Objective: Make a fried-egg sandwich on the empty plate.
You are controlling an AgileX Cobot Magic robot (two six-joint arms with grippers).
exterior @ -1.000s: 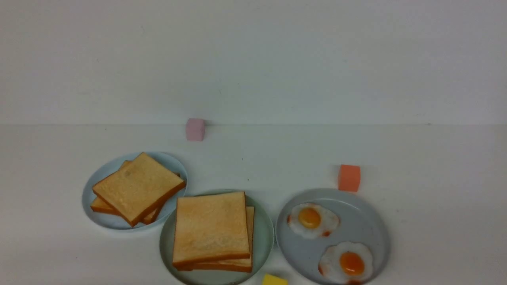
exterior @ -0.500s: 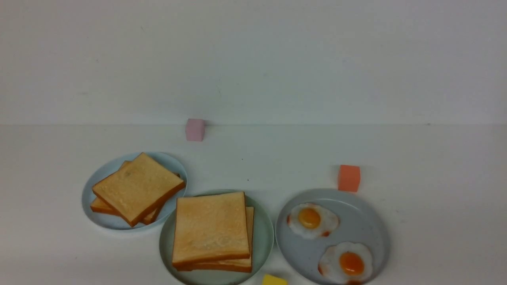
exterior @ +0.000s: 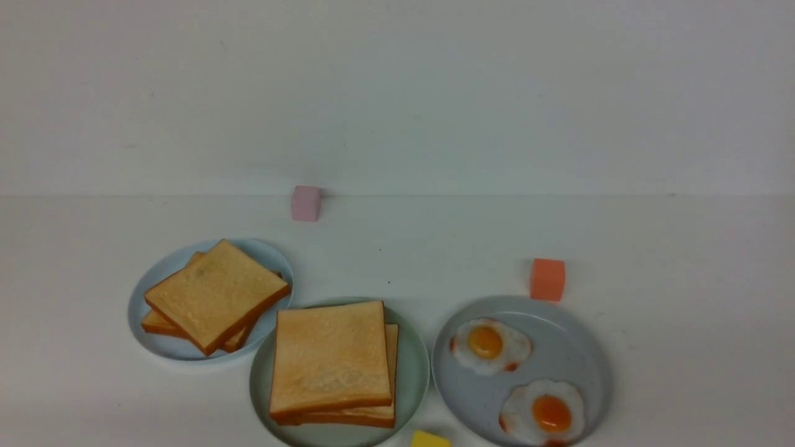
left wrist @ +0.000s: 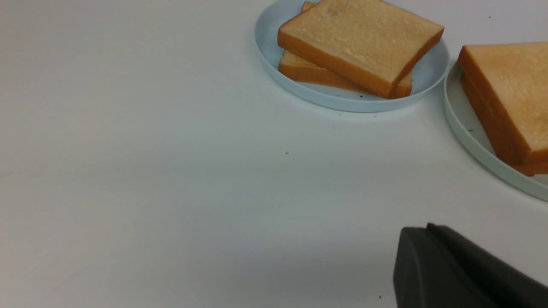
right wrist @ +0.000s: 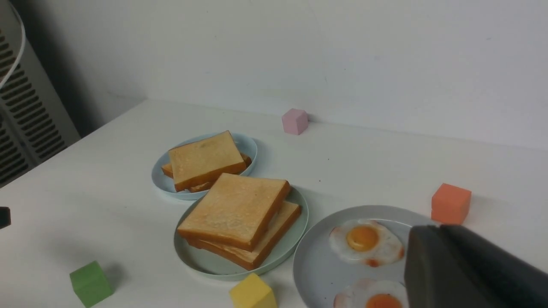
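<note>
Front, left-wrist and right-wrist views of the white desk (exterior: pixel 683 248). The fried-egg sandwich (exterior: pixel 332 361), 2 square toasted slices stacked one atop the other with the upper slice slightly offset, rests on the pale mint-green plate (exterior: pixel 415 379) at the near centre; no filling is visible between the slices. To its left and slightly farther back, a light-blue plate (exterior: pixel 155 282) carries 2 further toast slices (exterior: pixel 216 293), stacked askew. To its right, a grey-blue plate (exterior: pixel 577 347) holds 2 fried eggs (exterior: pixel 490 344), apart from each other. Coloured cubes lie on the desk: pink (exterior: pixel 306 203) at the far edge by the wall, orange (exterior: pixel 547 279) just behind the grey-blue plate, yellow (exterior: pixel 430 439) at the near edge between the 2 front plates, and green (right wrist: pixel 90 283) in the right-wrist view only. Only a dark edge of the left pincer (left wrist: pixel 454 269) and of the right pincer (right wrist: pixel 462 269) enters each wrist view; how far either is open cannot be told, and neither touches anything visible.
</note>
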